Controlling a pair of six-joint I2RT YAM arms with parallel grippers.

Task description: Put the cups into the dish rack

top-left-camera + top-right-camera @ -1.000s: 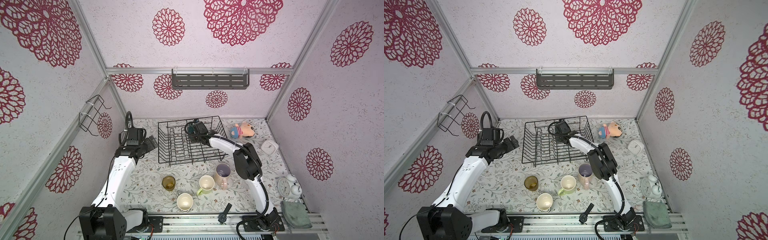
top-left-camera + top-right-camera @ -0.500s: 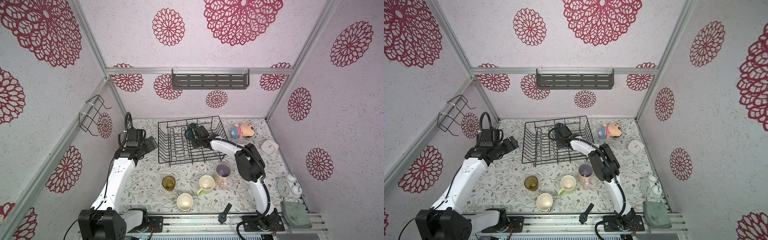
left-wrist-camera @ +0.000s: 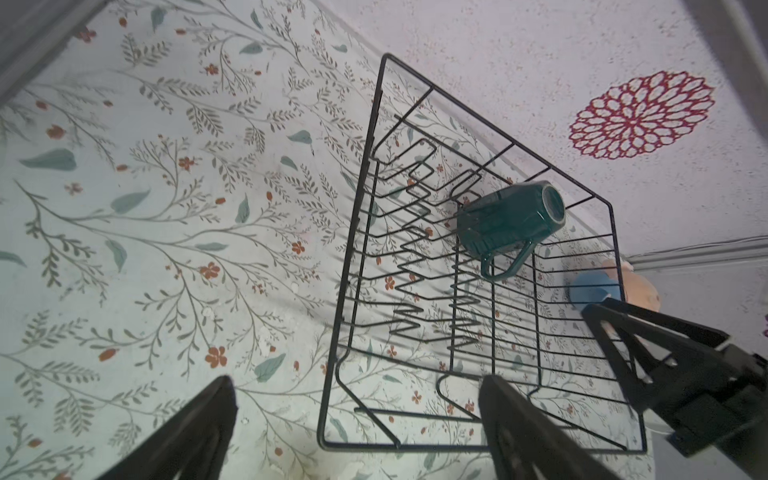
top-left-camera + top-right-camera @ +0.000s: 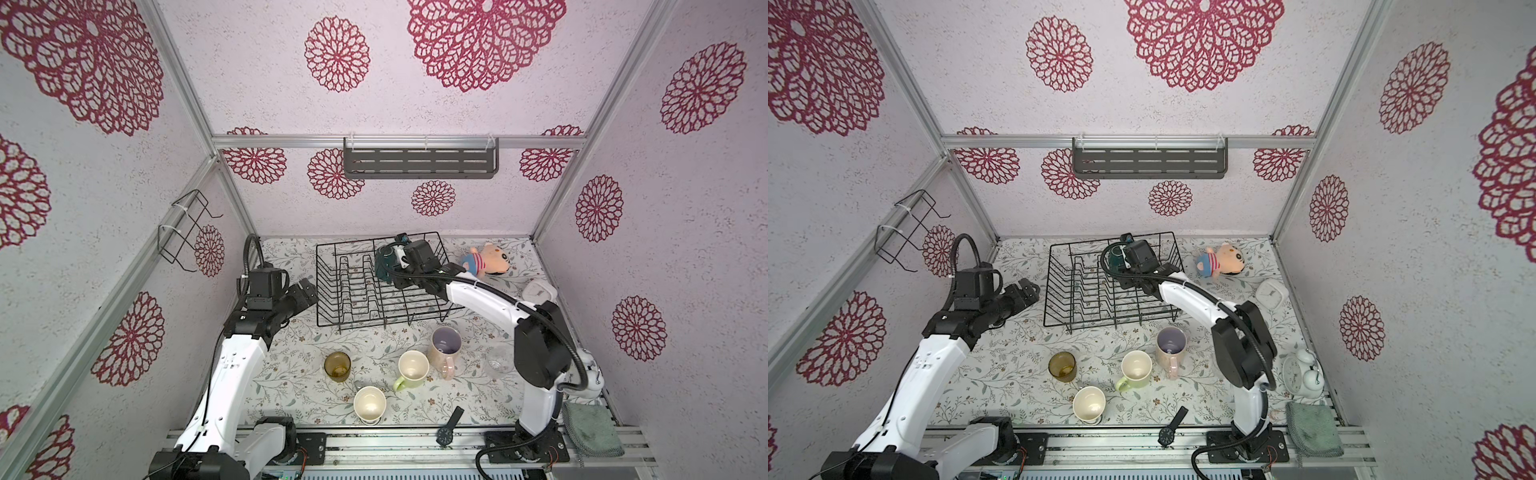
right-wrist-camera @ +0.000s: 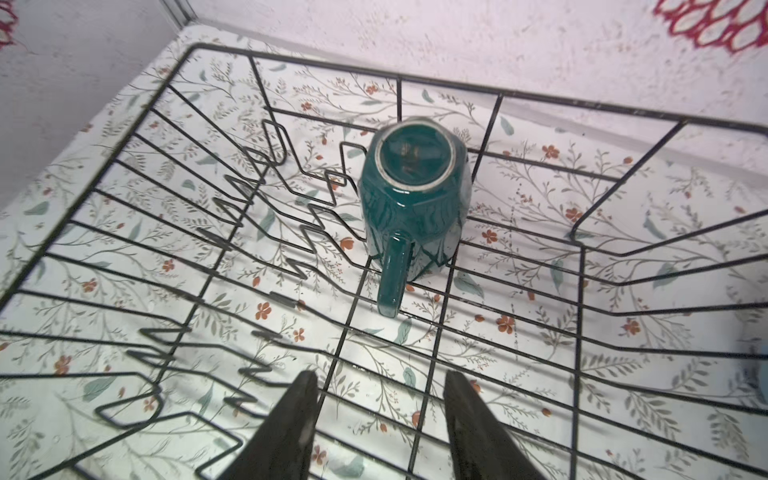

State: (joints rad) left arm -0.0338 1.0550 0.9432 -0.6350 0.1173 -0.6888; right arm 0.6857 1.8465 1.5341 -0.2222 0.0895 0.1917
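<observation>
A: Arms and rack?
B: Right arm arches over the black wire dish rack [image 4: 384,286]; right gripper [image 5: 380,419] parted, holding nothing. Left gripper [image 3: 357,419] spread wide, left of the rack.
A: Cups?
B: One glazed dark teal mug [image 5: 415,195] inverted inside the rack, far side; five cups outside, nearer.

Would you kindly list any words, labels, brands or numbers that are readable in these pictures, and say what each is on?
None can be read.
White square clock: dial marks too small to read.
White twin-bell alarm clock: numerals too small.
Wristwatch: dark face, nothing legible.
Dark teal mug, upside down in the dish rack: no readable mark on its base.
</observation>
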